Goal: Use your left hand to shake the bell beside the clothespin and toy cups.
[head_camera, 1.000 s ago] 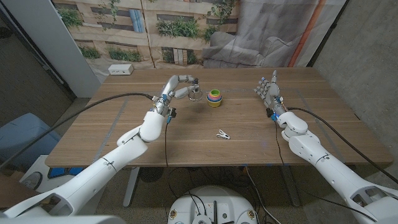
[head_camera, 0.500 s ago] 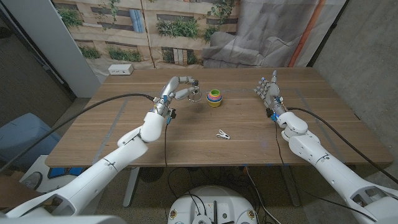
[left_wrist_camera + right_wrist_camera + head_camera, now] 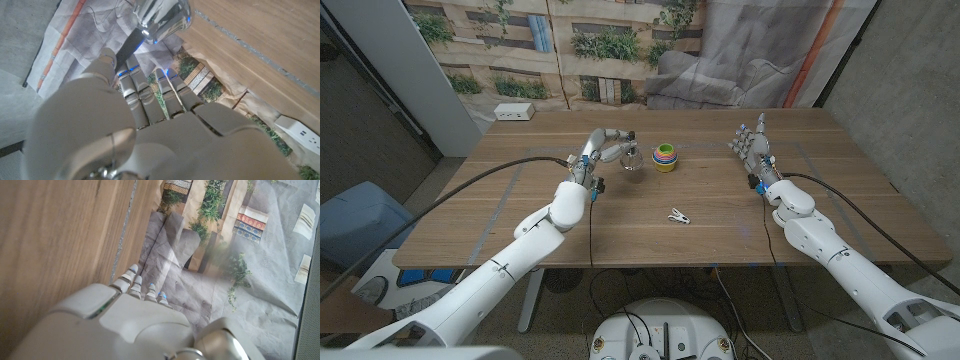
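Note:
A silver bell (image 3: 632, 162) hangs low over the table just left of the stacked, coloured toy cups (image 3: 664, 157). My left hand (image 3: 605, 147) arches over the bell and holds it by its dark handle. In the left wrist view the shiny bell (image 3: 160, 17) sits beyond my fingers (image 3: 150, 95), its handle running back toward them. A white clothespin (image 3: 678, 215) lies nearer the front edge, to the right of my left arm. My right hand (image 3: 752, 145) stands at the right of the table, fingers apart and holding nothing.
A white power strip (image 3: 514, 112) lies at the table's far left corner. Black cables trail from both arms over the table's front edge. A printed backdrop hangs behind the table.
My left hand has dropped slightly and the bell has come down toward the table from its raised position. The right hand, cups and clothespin have not moved.

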